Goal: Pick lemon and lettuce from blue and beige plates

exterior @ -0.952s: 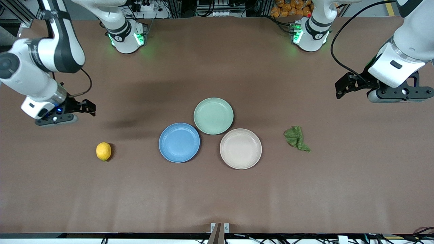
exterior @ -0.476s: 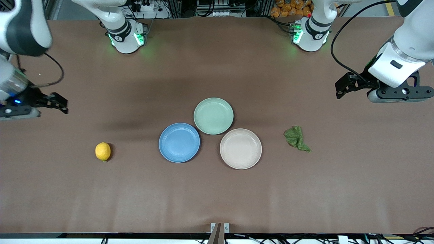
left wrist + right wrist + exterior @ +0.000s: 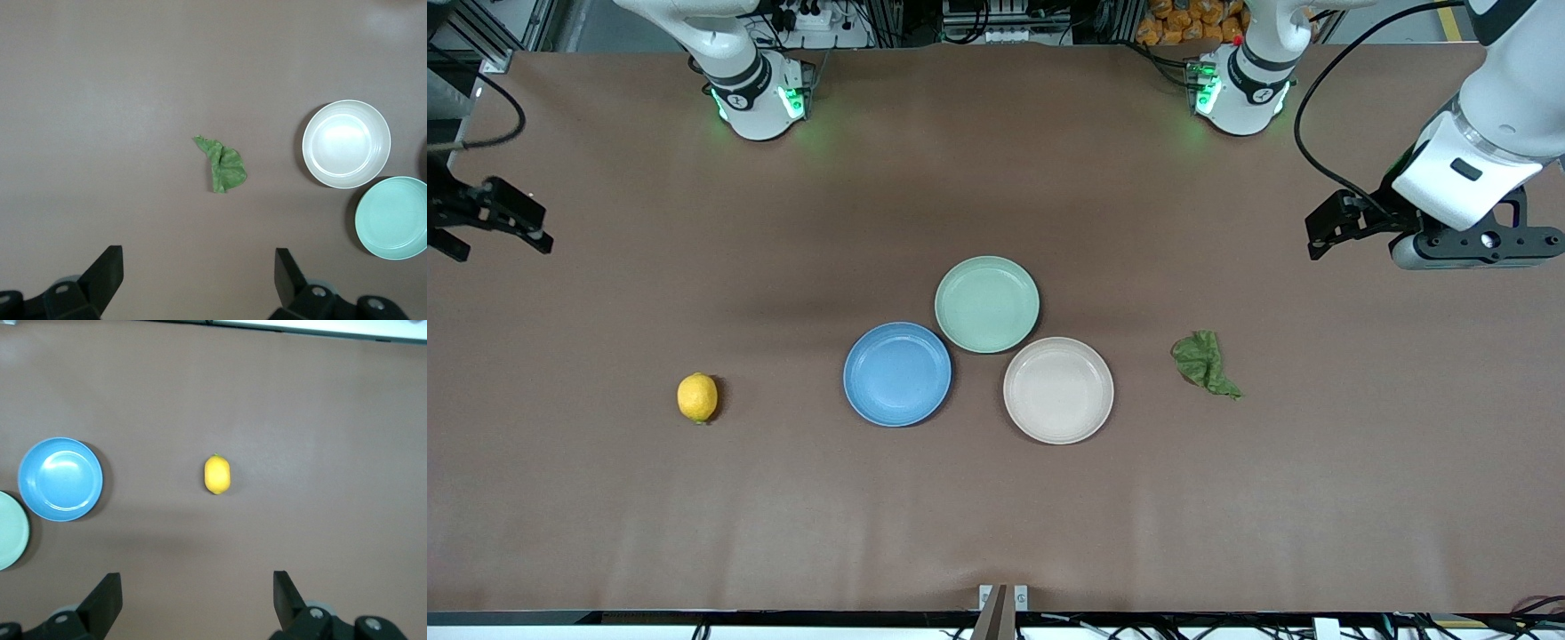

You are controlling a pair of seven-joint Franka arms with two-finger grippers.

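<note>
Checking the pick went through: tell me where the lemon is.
The lemon lies on the bare table, beside the blue plate, toward the right arm's end.

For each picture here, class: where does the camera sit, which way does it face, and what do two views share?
Front view: high, facing both arms; left tool and right tool hang open over the table ends.
Left wrist view: looks down past its open tool at the lettuce, beige plate, green plate.
Right wrist view: looks down past its open tool at the lemon, blue plate.
Both wrist views share the green plate.
</note>
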